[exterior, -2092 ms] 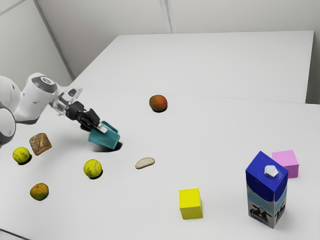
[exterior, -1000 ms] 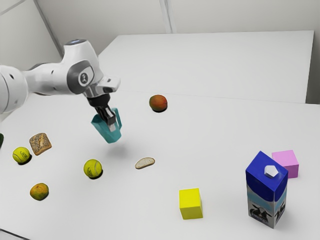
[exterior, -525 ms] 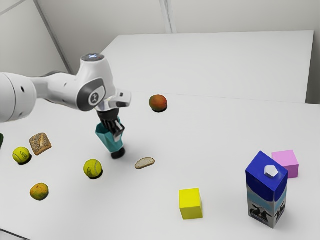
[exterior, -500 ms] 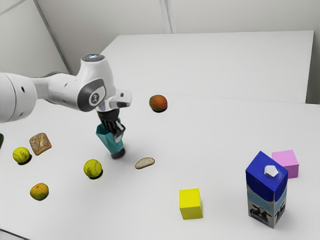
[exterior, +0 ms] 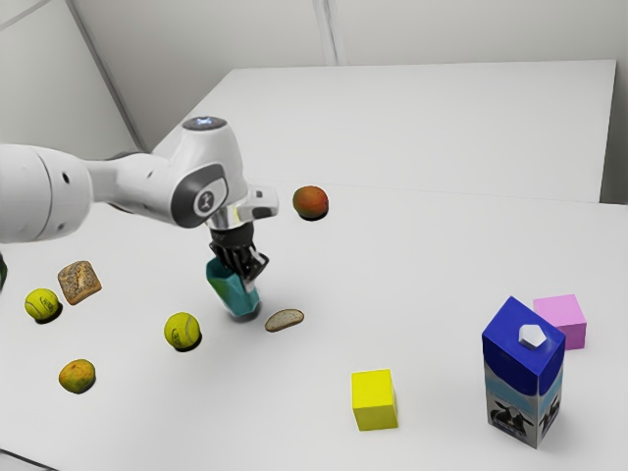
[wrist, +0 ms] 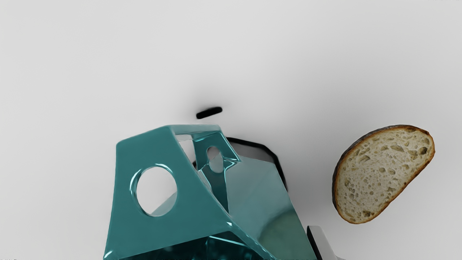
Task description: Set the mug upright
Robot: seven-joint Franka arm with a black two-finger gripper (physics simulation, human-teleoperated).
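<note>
The teal, faceted mug [exterior: 230, 291] is near the table in the exterior view, its mouth up and leaning toward that view's left; whether its base touches the table, I cannot tell. My gripper [exterior: 247, 279] comes down on it from above and is shut on its wall. In the wrist view the mug [wrist: 162, 227] shows a flat part with an oval hole and a paler wall beside it. A fingertip of my gripper [wrist: 320, 242] lies against the outside of that wall; the other finger is hidden behind the mug.
A bread slice [exterior: 285, 320] lies close beside the mug, and a tennis ball [exterior: 182, 331] is on its other side. Farther off are a mango [exterior: 311, 202], a yellow cube [exterior: 374, 399], a milk carton [exterior: 523, 373], a pink cube [exterior: 561, 320] and a bread piece [exterior: 79, 282].
The mug was lifted and turned from lying tilted to mouth-up, then lowered. Over the last half second my hand has carried it toward the exterior view's right, closer to the bread slice.
</note>
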